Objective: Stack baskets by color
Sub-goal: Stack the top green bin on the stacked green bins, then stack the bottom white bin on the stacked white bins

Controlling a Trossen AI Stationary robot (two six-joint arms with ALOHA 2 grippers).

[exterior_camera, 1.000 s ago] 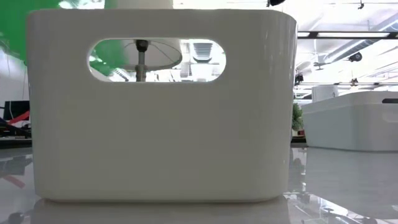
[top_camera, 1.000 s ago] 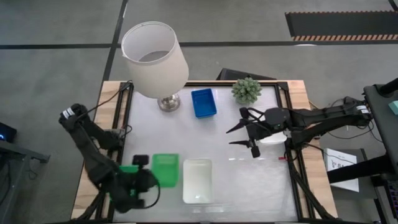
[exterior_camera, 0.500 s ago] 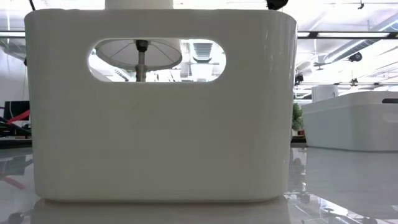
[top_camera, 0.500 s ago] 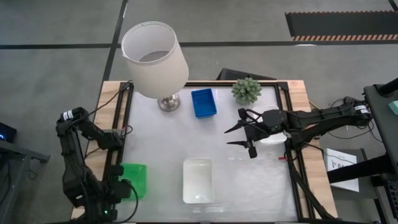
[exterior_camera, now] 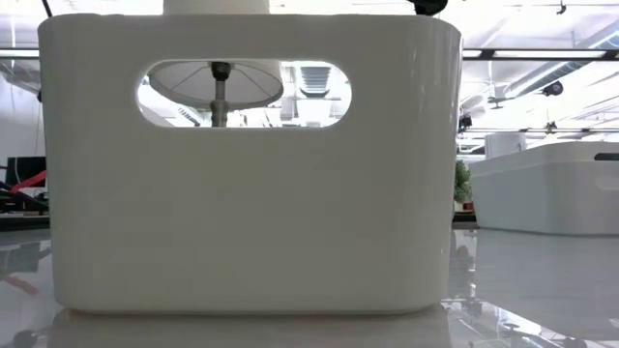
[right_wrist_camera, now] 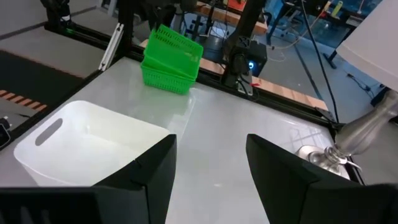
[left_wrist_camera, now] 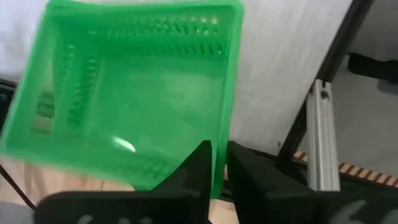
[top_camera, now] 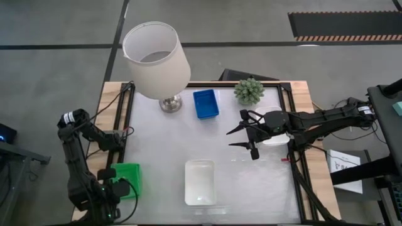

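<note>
A green basket (top_camera: 130,178) is at the table's near left edge, on top of a second green basket (right_wrist_camera: 166,76). My left gripper (left_wrist_camera: 219,180) stands over it, pointing down, shut on its wall. A white basket (top_camera: 200,182) stands near the front edge and fills the low view (exterior_camera: 251,164). A blue basket (top_camera: 206,103) rests on its bottom at the back. My right gripper (top_camera: 242,139) hovers open above the table's right half, holding nothing. My left gripper has the upper green basket's wall (left_wrist_camera: 219,158) between its two fingers, one finger inside the basket and one outside. The fingers come from above, pointing down. The basket sits tilted on the green basket beneath it.
A lamp with a white shade (top_camera: 157,58) and a small potted plant (top_camera: 249,91) stand at the back. Another white basket (exterior_camera: 551,188) lies under my right arm at the right edge. Bare tabletop lies between the green stack and the white basket.
My left gripper has carried the green basket from beside the white basket toward the table's left edge, sinking a little and rolling its wrist, so the basket has turned about. The basket now sits on the other green basket. My right arm has kept still.
</note>
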